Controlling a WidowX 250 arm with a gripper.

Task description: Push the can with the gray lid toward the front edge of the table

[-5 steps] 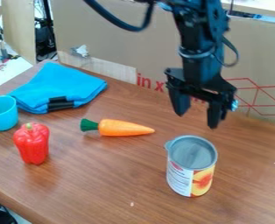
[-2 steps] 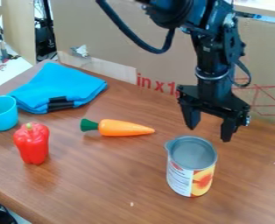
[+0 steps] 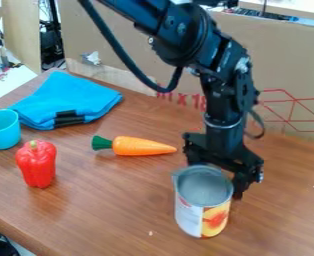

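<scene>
A can (image 3: 202,202) stood upright on the tabletop (image 3: 113,205), just on the camera side of the pincer (image 3: 218,175). The pincer's fingers were apart.

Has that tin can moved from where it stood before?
Yes: the can has shifted toward the picture's lower left, judged against the unmoved carrot.

Carrot (image 3: 143,146) behind can (image 3: 202,201)

Orange carrot (image 3: 143,146), green top (image 3: 101,143); red pepper (image 3: 37,164).
</scene>
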